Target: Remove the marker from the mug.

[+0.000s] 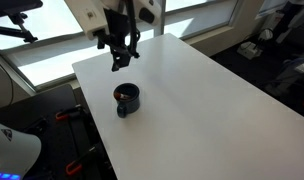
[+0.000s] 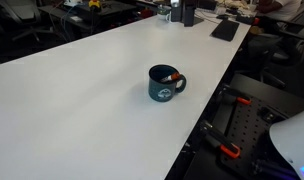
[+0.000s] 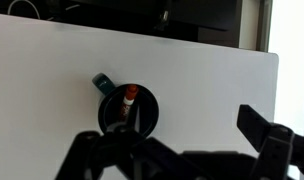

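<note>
Item: marker (image 3: 130, 98), a thin pen with an orange-red end uppermost.
Location: inside the mug (image 3: 127, 112), leaning toward the rim. I cannot see its lower end.
Long axis: shallow, slanted nearer level than upright in both exterior views.
Holder: dark navy mug, upright, with its handle (image 3: 101, 81) pointing up and left in my wrist view.
Surface: white counter (image 1: 202, 90), which carries the mug.
Fingers: fingers (image 3: 264, 135) spread wide, holding nothing.
Height: in an exterior view they hang above the mug, apart from its rim.
Bearing: in my wrist view the marker sits left of the middle of the gap, close to one finger and well away from the other.
Next move, as I judge it: shift sideways until the orange-red end is centred, descend, pinch the exposed end, then lift straight up.
Risk: a finger could catch the rim and tip the mug.
</note>
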Available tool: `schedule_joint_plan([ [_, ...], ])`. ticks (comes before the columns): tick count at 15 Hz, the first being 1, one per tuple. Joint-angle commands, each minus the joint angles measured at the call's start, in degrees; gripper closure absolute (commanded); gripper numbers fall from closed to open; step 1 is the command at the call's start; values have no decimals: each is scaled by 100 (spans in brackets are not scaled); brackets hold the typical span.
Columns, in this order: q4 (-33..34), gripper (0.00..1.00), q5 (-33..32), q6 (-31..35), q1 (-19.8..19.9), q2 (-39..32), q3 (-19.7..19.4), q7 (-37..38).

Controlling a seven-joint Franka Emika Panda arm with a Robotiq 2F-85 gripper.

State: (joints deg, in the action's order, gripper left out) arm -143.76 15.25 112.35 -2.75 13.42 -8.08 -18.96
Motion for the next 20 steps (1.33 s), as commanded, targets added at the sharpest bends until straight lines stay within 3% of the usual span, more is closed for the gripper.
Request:
schedule_joint_plan([
  [1,213,0,75,27,159,-530,92,68],
  [10,240,0,-8,21,260,-865,173,20],
  [20,863,0,90,230,402,-1872,293,66],
])
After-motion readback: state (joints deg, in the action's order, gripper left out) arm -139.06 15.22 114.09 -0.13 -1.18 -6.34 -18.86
